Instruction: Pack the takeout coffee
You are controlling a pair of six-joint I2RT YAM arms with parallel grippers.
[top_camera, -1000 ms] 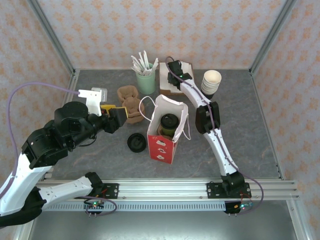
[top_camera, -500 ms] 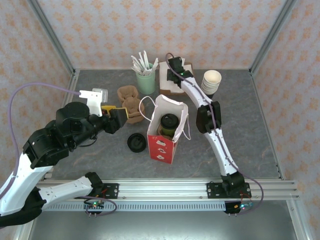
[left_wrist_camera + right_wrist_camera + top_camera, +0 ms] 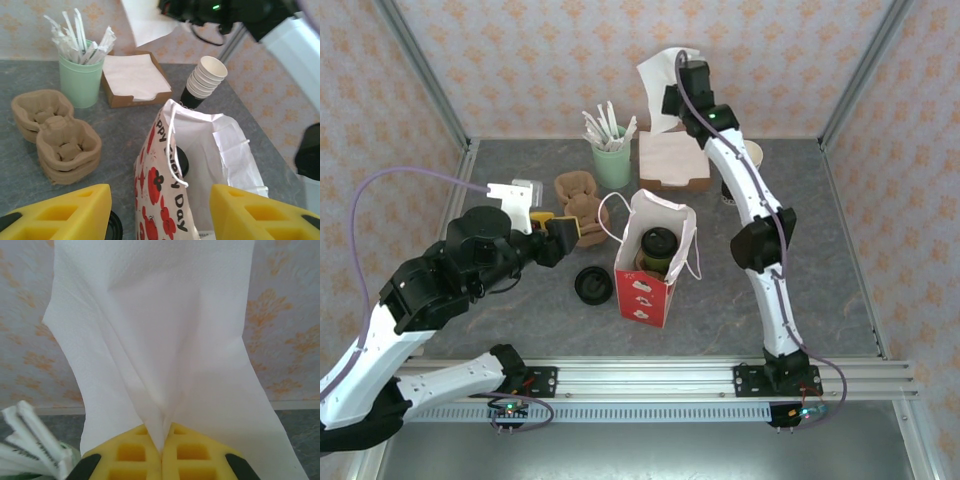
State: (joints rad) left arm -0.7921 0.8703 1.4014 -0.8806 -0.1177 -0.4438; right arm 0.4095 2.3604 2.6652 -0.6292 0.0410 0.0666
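The takeout coffee (image 3: 659,246), a dark green cup with a black lid, stands inside the open red-and-white paper bag (image 3: 653,272). From the left wrist, its lid (image 3: 183,161) peeks out behind the bag's wall (image 3: 159,187). My left gripper (image 3: 561,236) hovers just left of the bag, open, yellow fingers (image 3: 70,212) apart with nothing gripped. My right gripper (image 3: 673,97) is raised at the back, over the napkin box (image 3: 672,160), shut on a white napkin (image 3: 660,70). The napkin (image 3: 165,340) hangs pinched between the closed yellow pads (image 3: 135,455).
A loose flat black lid (image 3: 592,286) lies left of the bag. Stacked brown cup carriers (image 3: 578,205) and a green cup of stirrers (image 3: 611,152) stand behind my left gripper. A stack of cream cups (image 3: 206,77) is at the back right, partly behind the right arm.
My right gripper has shut on a napkin at the box and lifted it up toward the back wall. The left arm has barely shifted.
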